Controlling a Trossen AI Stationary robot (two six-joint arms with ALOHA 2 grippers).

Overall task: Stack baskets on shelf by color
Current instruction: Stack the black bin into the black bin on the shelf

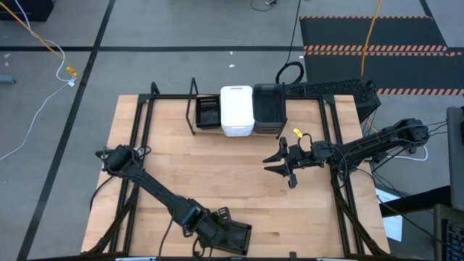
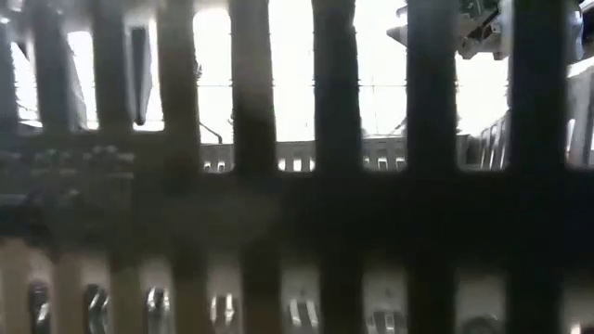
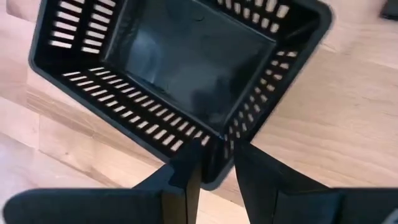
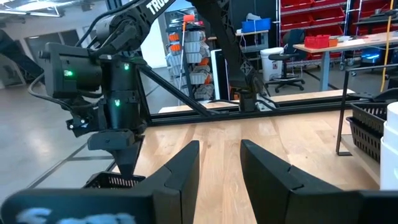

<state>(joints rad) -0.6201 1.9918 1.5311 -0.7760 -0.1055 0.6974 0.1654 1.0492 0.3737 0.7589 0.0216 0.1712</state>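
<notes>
My left gripper is at the table's near edge, part open around a corner of a dark slotted basket. The left wrist view looks into that basket, and its slotted wall fills the low view. My right gripper hovers open over the table right of the middle and touches nothing. On the shelf at the far edge stand small black trays, white baskets and dark baskets, side by side. My left gripper has a corner of the dark basket's rim between its two parted fingers. The basket is tilted, its opening turned toward the wrist camera. Whether any part of it rests on the table, I cannot tell.
Black rods of the frame run along the table's left and right sides. The wooden top between the shelf and the near basket is bare. In the right wrist view the left arm stands across the table.
</notes>
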